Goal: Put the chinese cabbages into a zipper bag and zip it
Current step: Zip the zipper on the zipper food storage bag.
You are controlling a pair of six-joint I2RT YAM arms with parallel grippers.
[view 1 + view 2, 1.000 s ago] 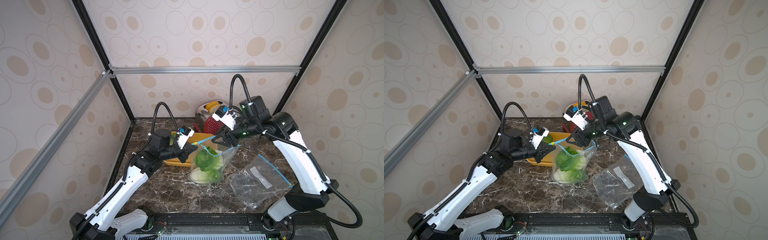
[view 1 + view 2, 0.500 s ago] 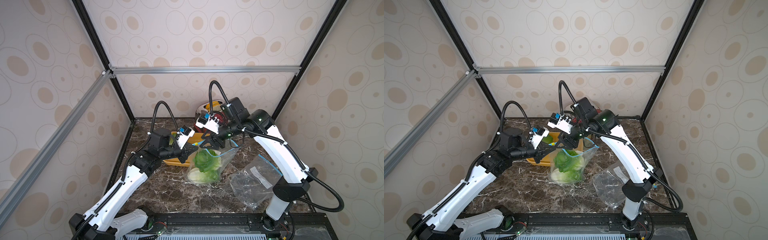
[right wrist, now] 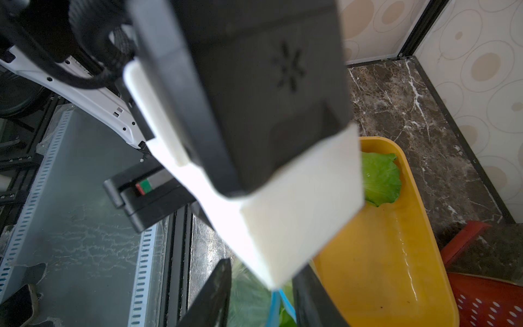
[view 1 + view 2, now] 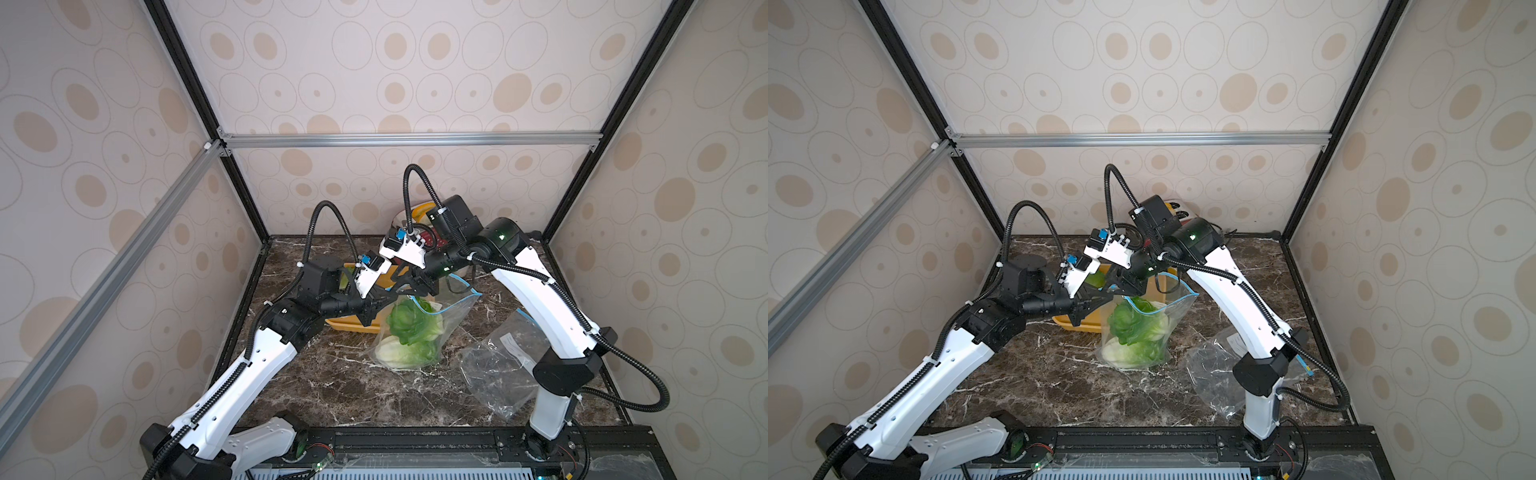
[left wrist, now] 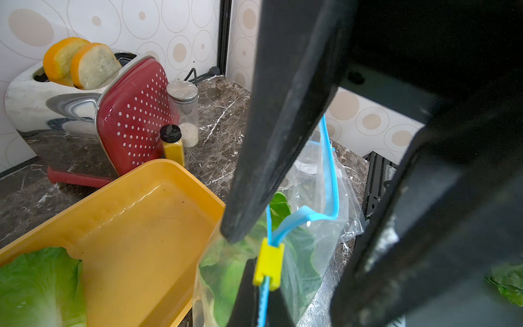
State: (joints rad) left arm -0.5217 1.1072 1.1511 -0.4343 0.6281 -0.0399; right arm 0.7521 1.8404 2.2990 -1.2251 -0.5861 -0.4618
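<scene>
Cabbages [image 4: 409, 332] sit inside a clear zipper bag [image 4: 455, 316] standing mid-table [image 4: 332, 386]. The left claw [image 4: 375, 309] is clamped on the bag's rim. The right claw [image 4: 417, 291], fingers apart, straddles the blue zip. Behind, another cabbage [image 3: 380, 181] lies in a yellow tray [image 4: 349, 325].

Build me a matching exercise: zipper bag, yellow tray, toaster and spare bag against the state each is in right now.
Things:
1. zipper bag
2. yellow tray
3. toaster
4. spare bag

States:
A. bread slices sticking out of the top
B. lying flat, no greens in it
C. standing, mouth open, cabbages inside
D. green leaves lying at one end

Pairs: 1-C, 2-D, 3-A, 4-B
</scene>
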